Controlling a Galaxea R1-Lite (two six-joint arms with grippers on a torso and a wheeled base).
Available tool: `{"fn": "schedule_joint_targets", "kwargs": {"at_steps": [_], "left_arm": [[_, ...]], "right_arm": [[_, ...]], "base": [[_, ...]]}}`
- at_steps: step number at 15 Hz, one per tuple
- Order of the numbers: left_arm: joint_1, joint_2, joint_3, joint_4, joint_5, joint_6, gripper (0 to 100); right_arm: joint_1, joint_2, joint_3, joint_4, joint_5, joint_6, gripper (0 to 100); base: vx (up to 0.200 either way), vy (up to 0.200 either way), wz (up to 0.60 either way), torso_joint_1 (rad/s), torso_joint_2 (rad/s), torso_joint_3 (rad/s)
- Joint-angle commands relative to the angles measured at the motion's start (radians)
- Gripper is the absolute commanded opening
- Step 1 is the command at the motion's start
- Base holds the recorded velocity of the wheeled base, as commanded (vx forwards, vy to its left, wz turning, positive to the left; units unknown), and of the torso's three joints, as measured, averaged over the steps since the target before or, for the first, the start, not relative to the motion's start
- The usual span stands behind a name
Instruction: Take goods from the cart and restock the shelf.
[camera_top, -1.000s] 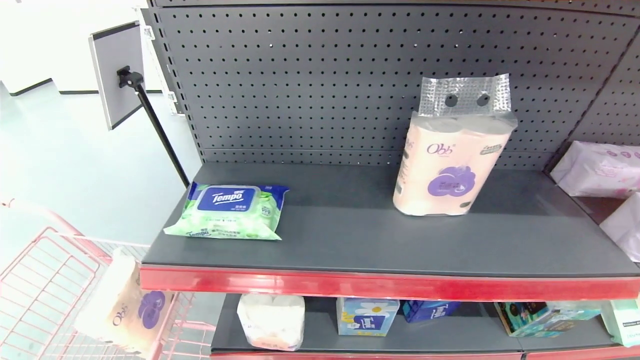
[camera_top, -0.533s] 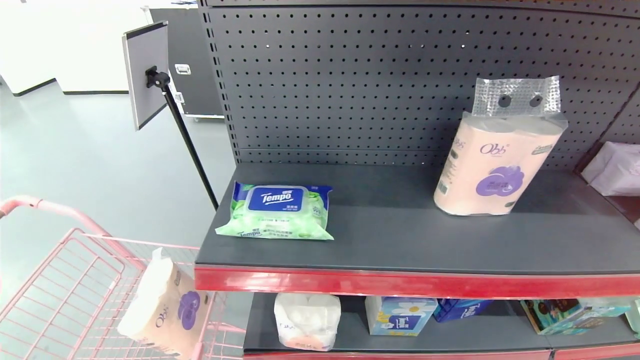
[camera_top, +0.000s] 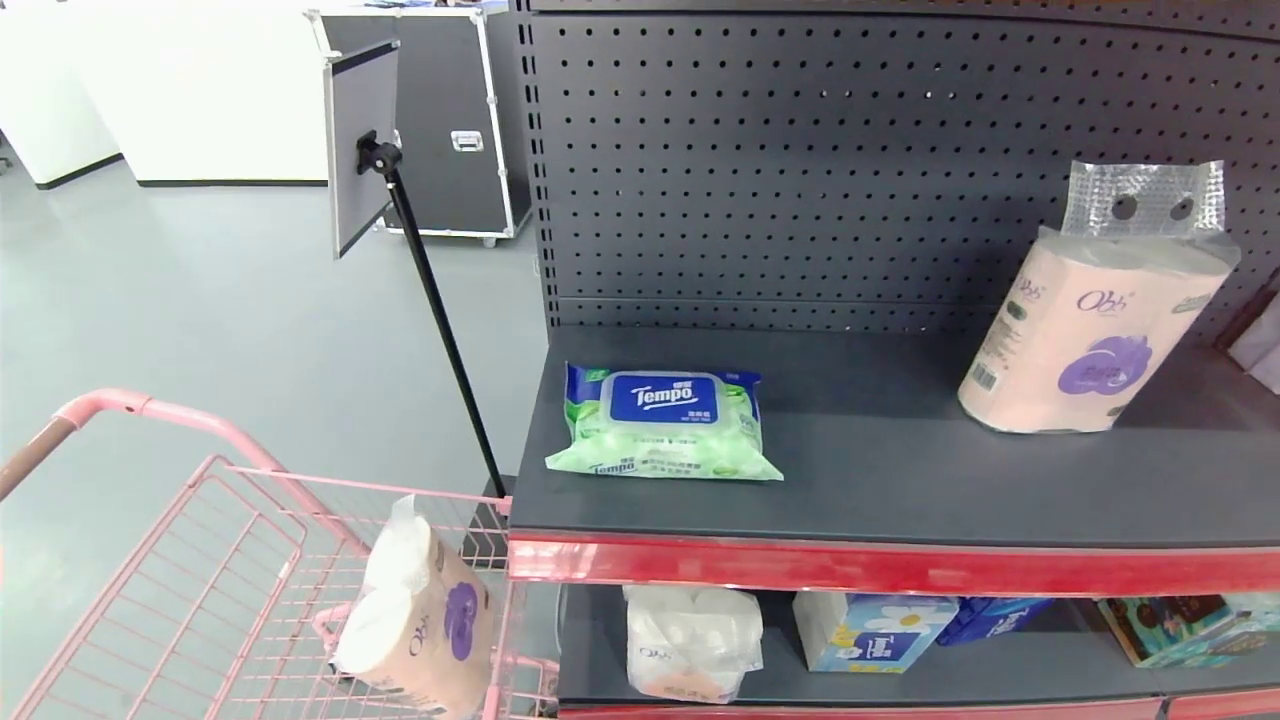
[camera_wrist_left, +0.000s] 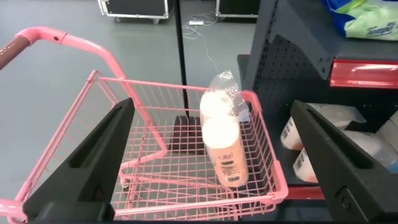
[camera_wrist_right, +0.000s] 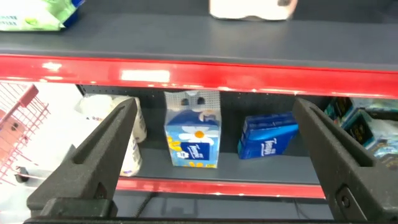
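Leaning in the pink cart (camera_top: 150, 412) at its corner beside the shelf (camera_top: 900, 505), the paper-roll pack (camera_top: 425, 625) sits untouched, the left gripper (camera_wrist_left: 211, 109) spread wide facing it (the right gripper (camera_wrist_right: 214, 102), equally spread, faces the shelf's lower level).

Cart (camera_top: 150, 408): left and lower parts cut by frame. White roll pack (camera_top: 690, 640): top hidden behind red shelf edge (camera_top: 880, 567).
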Motion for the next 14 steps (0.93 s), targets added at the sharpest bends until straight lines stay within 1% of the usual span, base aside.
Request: {"fn": "schedule_joint_targets", "kwargs": {"at_steps": [1,5,11,14], "left_arm": [[0.001,0.001,0.0,-0.001,0.0,-0.001,100],[0.001,0.001,0.0,-0.001,0.0,-0.001,100],[0.001,0.001,0.0,-0.001,0.0,-0.001,100],[0.001,0.001,0.002,-0.001,0.0,-0.001,100]], "right_arm": [[0.001,0.0,0.0,0.0,0.002,0.0,100],[0.001,0.0,0.0,0.0,0.002,0.0,100],[0.001,0.0,0.0,0.0,0.002,0.0,100],[0.001,0.0,0.0,0.0,0.002,-0.002,100]], "base": [[0.0,0.0,0.0,0.0,0.0,0.0],[0.0,0.0,0.0,0.0,0.0,0.0],[-0.2,0.0,0.0,0.001,0.0,0.0],[0.0,0.0,0.0,0.0,0.0,0.0]]}}
